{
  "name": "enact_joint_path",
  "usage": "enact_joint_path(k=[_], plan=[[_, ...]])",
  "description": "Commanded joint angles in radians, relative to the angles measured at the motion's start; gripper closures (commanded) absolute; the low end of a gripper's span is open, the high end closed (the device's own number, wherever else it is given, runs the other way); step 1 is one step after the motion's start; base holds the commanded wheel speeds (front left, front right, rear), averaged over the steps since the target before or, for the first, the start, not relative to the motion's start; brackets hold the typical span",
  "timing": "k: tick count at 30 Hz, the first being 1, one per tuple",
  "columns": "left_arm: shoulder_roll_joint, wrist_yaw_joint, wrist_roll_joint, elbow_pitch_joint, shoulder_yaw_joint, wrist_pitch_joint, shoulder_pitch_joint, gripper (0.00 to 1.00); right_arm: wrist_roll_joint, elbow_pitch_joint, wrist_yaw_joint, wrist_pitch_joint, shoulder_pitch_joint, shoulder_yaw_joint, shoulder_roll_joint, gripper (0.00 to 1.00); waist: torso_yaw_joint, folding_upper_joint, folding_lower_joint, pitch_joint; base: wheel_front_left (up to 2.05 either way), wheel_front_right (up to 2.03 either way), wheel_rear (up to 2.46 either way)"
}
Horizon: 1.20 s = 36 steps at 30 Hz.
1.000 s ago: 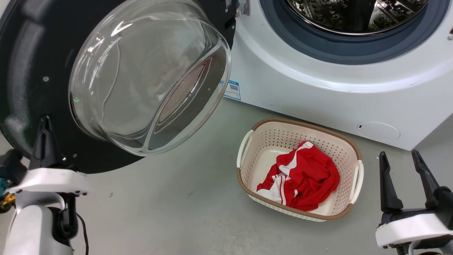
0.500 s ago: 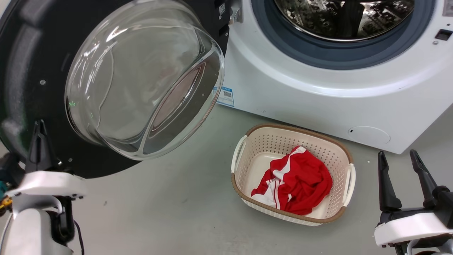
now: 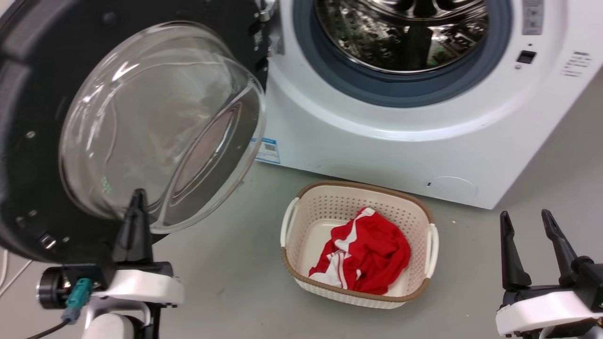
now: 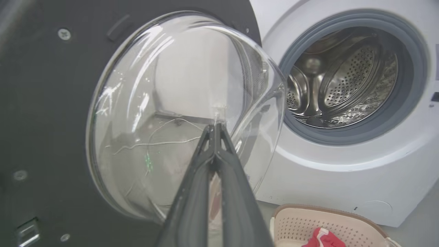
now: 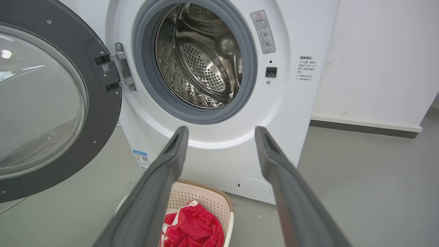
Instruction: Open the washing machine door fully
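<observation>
Washing machine door [image 3: 28, 94] is met by the left gripper [image 4: 216, 125], whose fingers are pressed together with the tips at the bulging glass bowl [image 4: 164, 103]; whether contact is made cannot be told. Any remaining push would be better placed on the black rim far from the hinge [image 5: 121, 67] and kept slow along the swing arc, so that the tips are not slid off the curved glass. The door is swung wide to the left of the washing machine [image 3: 400, 150]. The right gripper [image 3: 525, 214] is held apart and empty at the near right, clear of the basket [image 3: 330, 207].
</observation>
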Motion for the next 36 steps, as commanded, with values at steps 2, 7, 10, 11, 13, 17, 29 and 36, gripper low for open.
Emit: enact_joint_path(k=[2,7,10,11,13,17,29,36], plan=[[-0.006,-0.010,0.016,-0.005,-0.028,-0.002,0.007,1.00,0.003,0.003,-0.001,-0.005,0.001,0.002,0.002,0.00,-0.053,0.0000,0.0000,-0.016,0.00,0.00,0.00],[-0.019,-0.034,0.023,0.024,-0.086,-0.002,-0.025,1.00,-0.010,0.006,-0.001,-0.002,-0.012,-0.006,0.002,0.00,-0.114,0.0000,0.0000,-0.023,0.00,0.00,0.00],[-0.030,-0.042,0.028,0.042,-0.111,-0.002,-0.040,1.00,-0.004,0.006,-0.001,-0.004,-0.013,-0.006,0.002,0.00,-0.149,0.0000,0.0000,-0.022,0.00,0.00,0.00],[-0.035,-0.044,0.025,0.047,-0.117,-0.002,-0.047,0.90,-0.005,0.007,-0.001,-0.005,-0.011,-0.008,0.002,0.00,-0.157,0.0000,0.0000,-0.022,0.00,0.00,0.00],[-0.044,-0.042,0.024,0.058,-0.125,-0.002,-0.056,0.66,-0.007,0.010,-0.001,-0.006,-0.006,-0.008,0.002,0.00,-0.177,0.0000,0.0000,-0.027,0.00,0.00,0.00],[-0.052,-0.036,0.031,0.074,-0.135,-0.002,-0.060,0.00,-0.013,0.009,-0.001,-0.004,0.007,-0.006,0.002,0.00,-0.212,0.0000,0.0000,-0.038,0.00,0.00,0.00],[-0.066,-0.016,0.057,0.102,-0.133,-0.002,-0.053,0.00,-0.004,0.003,-0.001,-0.002,0.021,0.001,0.002,0.00,-0.255,0.0000,0.0000,-0.048,0.00,0.00,0.00],[-0.068,-0.014,0.060,0.110,-0.126,-0.002,-0.051,0.00,-0.001,0.014,-0.001,-0.011,0.018,0.004,0.002,0.00,-0.256,0.0000,0.0000,-0.049,0.00,0.00,0.00]])
